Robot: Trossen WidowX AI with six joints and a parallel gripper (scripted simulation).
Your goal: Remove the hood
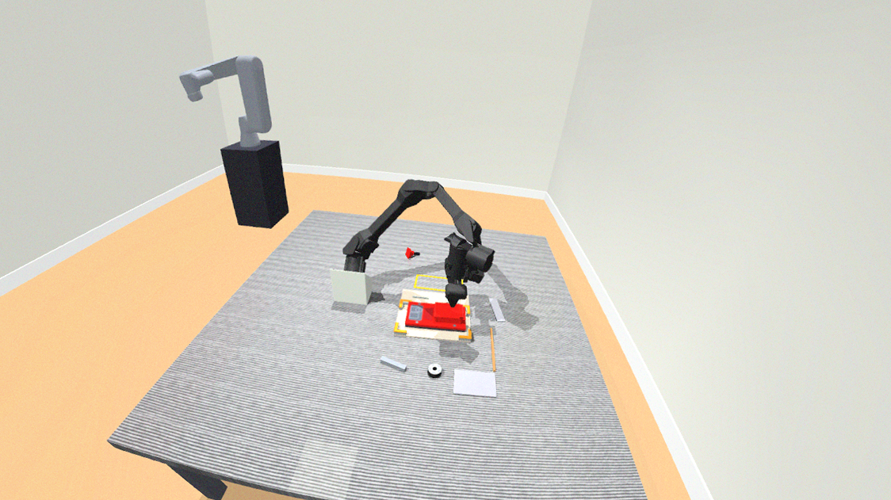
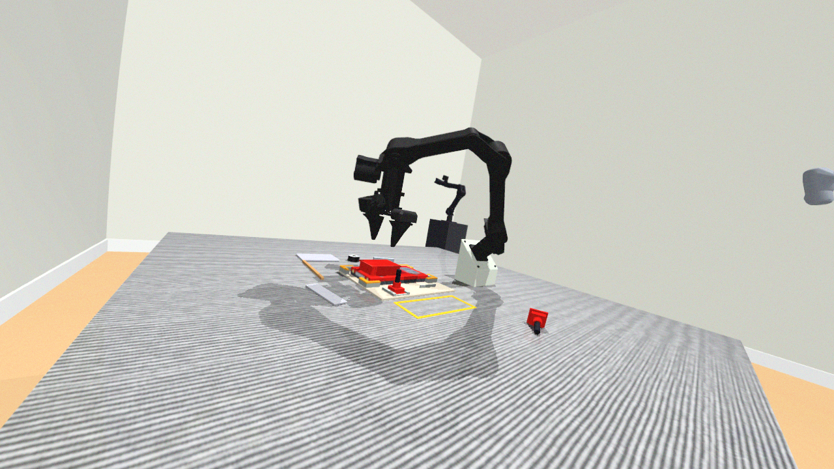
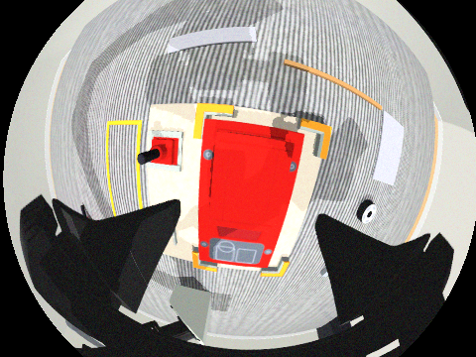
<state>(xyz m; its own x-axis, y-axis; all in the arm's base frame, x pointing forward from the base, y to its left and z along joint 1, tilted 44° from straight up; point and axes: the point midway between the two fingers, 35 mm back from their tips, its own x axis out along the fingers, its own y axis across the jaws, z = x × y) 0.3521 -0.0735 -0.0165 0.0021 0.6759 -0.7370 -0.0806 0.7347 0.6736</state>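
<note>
The toy car (image 1: 416, 314) (image 2: 408, 271) sits on a cream baseplate (image 1: 434, 333) (image 2: 436, 287) (image 3: 165, 184) with yellow corner marks. Its red hood (image 1: 448, 314) (image 2: 378, 268) (image 3: 252, 173) is still on the car. The marked area is a yellow outline (image 1: 429, 274) (image 2: 446, 311) (image 3: 110, 159) on the table just beside the baseplate, and nothing lies in it. My gripper (image 1: 455, 292) (image 2: 385, 240) (image 3: 250, 216) is open and empty. It points down and hangs well above the hood, touching nothing.
A small red part with a black peg (image 2: 397, 285) (image 3: 166, 151) stands on the baseplate; another one (image 1: 410, 253) (image 2: 536, 318) lies apart on the table. Around the car lie a grey strip (image 1: 496, 309) (image 2: 326, 293), a pencil (image 1: 493, 349) (image 3: 332, 79), paper (image 1: 475, 383), a ring (image 1: 434, 370) (image 3: 368, 210) and a grey bar (image 1: 393, 363).
</note>
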